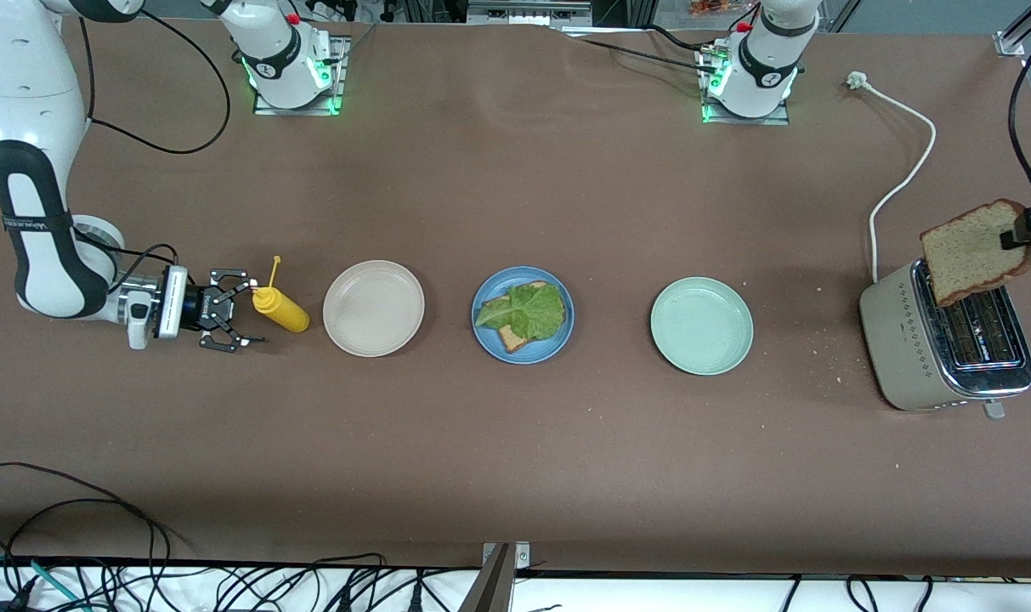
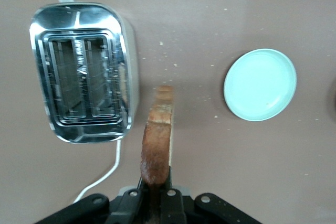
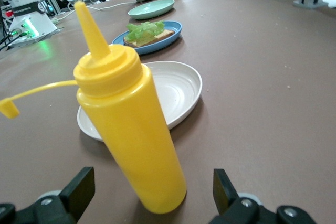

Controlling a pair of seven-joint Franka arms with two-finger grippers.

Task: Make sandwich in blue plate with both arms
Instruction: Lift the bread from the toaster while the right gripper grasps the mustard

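On the blue plate [image 1: 484,327] lie one bread slice [image 1: 512,340] and a lettuce leaf [image 1: 528,311]. The left gripper [image 1: 1015,235], fingers clamped on a second bread slice [image 1: 974,252], hangs over the toaster [image 1: 902,340]. The right gripper [image 1: 241,312], fingers apart, moves in on the mustard bottle [image 1: 280,309], toward the right arm's end
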